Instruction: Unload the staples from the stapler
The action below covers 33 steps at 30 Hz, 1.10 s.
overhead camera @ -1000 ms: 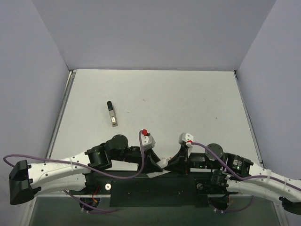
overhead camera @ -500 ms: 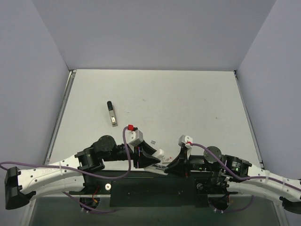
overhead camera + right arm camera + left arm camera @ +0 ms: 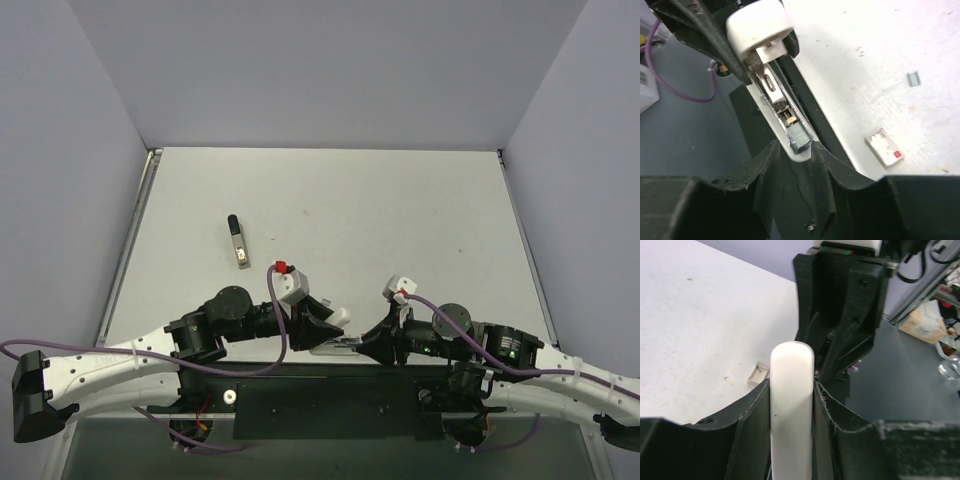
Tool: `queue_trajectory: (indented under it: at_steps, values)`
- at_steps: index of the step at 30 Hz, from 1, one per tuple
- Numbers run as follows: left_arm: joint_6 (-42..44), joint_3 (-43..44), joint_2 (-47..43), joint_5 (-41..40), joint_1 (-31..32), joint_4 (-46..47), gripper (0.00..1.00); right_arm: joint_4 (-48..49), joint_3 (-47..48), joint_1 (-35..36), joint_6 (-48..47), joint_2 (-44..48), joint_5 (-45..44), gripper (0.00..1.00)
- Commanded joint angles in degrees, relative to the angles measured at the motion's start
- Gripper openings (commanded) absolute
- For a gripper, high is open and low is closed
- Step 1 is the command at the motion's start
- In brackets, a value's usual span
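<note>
Care is likely needed to tip the channel toward the table (image 3: 380,220) so the staples (image 3: 800,135) fall there, not off the near edge. The stapler (image 3: 338,347) is held over that edge: its white top bar (image 3: 791,390) is clamped by the left gripper (image 3: 333,318), the right gripper open at the end of its metal base bar (image 3: 782,112). Strip length is masked by the right fingers (image 3: 765,165); from above, the stapler is mostly covered.

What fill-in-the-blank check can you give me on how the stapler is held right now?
1. The left gripper is shut on the stapler's ____ top bar.
2. The right gripper is open at the end of its metal bar, whose channel holds ____.
3. A red-marked white card lies on the ____.
Missing: white; staples; table.
</note>
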<state>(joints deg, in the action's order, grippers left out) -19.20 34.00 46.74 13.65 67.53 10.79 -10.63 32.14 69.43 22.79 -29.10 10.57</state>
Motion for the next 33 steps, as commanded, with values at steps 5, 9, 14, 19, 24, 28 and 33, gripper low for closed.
queue_trajectory:
  at_steps: [5, 9, 14, 19, 24, 28, 33]
  values:
    - [1.3, 4.0, -0.3, -11.5, -0.3, -0.6, 0.0, -6.7, 8.0, 0.3, -2.6, -1.4, -13.2, 0.38]
    - [1.4, 4.2, -0.2, -15.7, -0.3, -1.9, 0.0, -6.4, 10.3, 0.3, -3.6, -2.4, -17.7, 0.41]
    - [1.0, 4.8, 0.9, -18.7, -0.3, -1.8, 0.0, -3.3, 11.8, 0.3, -4.2, -7.6, -23.2, 0.34]
    - [0.9, 5.8, 1.9, -21.3, -0.3, -1.7, 0.0, 4.9, 10.9, 0.1, -6.3, -13.9, -25.2, 0.05]
    - [1.5, 6.9, 3.6, -22.9, -0.3, -1.5, 0.0, 13.3, 9.8, -1.5, -8.8, -19.9, -25.7, 0.0]
    - [2.2, 7.4, 4.5, -24.5, -0.4, -1.0, 0.0, 19.6, 7.2, -5.5, -8.5, -21.7, -21.1, 0.0]
    - [2.2, 7.6, 5.7, -26.0, -1.4, 0.9, 0.0, 27.6, 1.9, -10.2, -7.0, -21.1, -14.8, 0.0]
